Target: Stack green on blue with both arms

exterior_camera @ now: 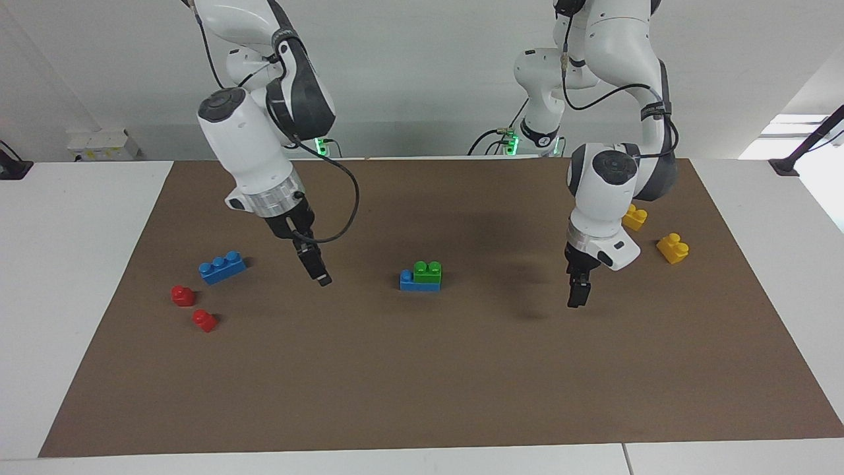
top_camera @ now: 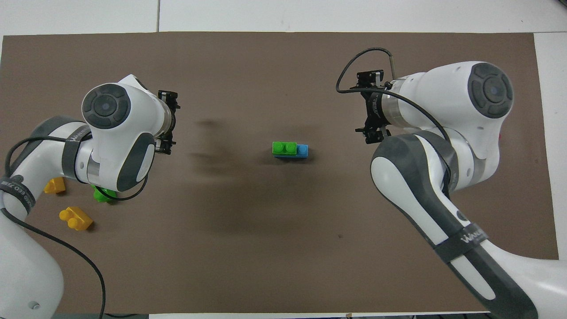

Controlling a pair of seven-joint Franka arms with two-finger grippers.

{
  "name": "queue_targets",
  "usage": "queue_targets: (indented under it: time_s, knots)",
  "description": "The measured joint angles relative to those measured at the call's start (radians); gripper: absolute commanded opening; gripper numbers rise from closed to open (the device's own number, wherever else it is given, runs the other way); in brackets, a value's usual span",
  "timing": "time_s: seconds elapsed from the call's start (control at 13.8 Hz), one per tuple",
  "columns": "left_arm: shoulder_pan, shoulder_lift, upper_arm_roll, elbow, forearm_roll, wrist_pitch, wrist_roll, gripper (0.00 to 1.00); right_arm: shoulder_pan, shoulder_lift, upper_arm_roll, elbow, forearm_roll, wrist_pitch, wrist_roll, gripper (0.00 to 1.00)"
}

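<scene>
at the middle of the table: green brick point(exterior_camera: 428, 272) sits stacked on a blue brick point(exterior_camera: 410, 282), covering the blue's end toward the left arm's side; one blue stud shows bare toward the right arm's end.
left pincer point(exterior_camera: 578, 293): up in the air over bare brown mat point(exterior_camera: 422, 382), well apart from the stack, toward the left arm's end; fingers parted, nothing in them.
right pincer point(exterior_camera: 318, 270): raised and tilted over the mat between the stack and the loose blue brick; fingers spread wide, holding nothing.
second blue brick point(exterior_camera: 222, 266): lies flat toward the right arm's end of the table, three studs up.
red bricks point(exterior_camera: 184, 295): two small ones just beside the second blue brick, farther from the robots than it, near the mat's edge.
second green brick point(top_camera: 104, 194): partly hidden under the left arm in the overhead view.
yellow bricks point(exterior_camera: 672, 247): two of them near the left arm's end, close to that green one.
</scene>
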Motion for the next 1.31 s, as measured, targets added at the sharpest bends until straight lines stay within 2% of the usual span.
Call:
queue_targets:
  time_s: [0.51,0.8,1.09,1.31]
  knots:
    - [0.085,-0.027,-0.001,0.019,0.001,-0.045,0.64,1.0,-0.152,-0.095,-0.004,0.061,-0.001,-0.234,-0.636,1.0]
    - [0.111,-0.047,-0.001,0.097,-0.012,-0.185,1.021,1.0,-0.227,-0.118,-0.015,0.148,-0.041,-0.446,-0.939,1.0]
    - [0.124,-0.051,-0.004,0.204,-0.022,-0.333,1.272,1.0,-0.23,-0.129,-0.019,0.2,-0.141,-0.592,-1.08,1.0]
    - [0.124,-0.052,-0.009,0.284,-0.022,-0.455,1.433,1.0,-0.23,-0.139,-0.019,0.2,-0.147,-0.619,-1.086,1.0]
